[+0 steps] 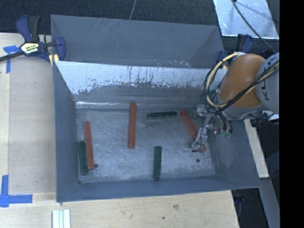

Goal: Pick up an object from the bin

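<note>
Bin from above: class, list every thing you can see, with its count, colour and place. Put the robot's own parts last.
red sticks: 3, red-orange; one at the left, one in the middle, one slanted at the right
green sticks: 3, dark green; one at the left beside a red one, one front middle, one lying across at the back
bin: 1, grey, holding all the sticks
arm: 1, orange cover with cables, right side
pincer: 1, metal, at the slanted red stick's lower end
</note>
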You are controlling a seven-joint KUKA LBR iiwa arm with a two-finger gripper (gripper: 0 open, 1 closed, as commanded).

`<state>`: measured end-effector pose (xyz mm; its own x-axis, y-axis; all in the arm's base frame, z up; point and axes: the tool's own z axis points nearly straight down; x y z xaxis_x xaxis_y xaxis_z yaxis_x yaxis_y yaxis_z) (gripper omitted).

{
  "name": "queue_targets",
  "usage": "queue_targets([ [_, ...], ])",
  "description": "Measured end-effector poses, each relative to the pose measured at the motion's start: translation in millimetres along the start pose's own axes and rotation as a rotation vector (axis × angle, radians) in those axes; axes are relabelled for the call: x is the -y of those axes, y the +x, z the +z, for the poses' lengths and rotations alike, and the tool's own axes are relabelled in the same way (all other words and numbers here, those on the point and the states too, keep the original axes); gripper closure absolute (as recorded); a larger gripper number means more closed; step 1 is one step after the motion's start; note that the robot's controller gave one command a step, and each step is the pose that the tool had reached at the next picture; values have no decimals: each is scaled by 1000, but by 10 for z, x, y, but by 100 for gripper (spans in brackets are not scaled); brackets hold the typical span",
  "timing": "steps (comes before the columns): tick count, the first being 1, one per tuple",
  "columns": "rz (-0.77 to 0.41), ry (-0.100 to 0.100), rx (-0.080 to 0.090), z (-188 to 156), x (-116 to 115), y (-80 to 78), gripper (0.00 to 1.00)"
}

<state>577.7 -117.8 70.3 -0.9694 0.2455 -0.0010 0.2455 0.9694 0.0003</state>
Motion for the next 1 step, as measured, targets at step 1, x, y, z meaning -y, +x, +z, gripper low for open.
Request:
queue_targets([
  [1,225,-1,4,-1,196,-60,0],
])
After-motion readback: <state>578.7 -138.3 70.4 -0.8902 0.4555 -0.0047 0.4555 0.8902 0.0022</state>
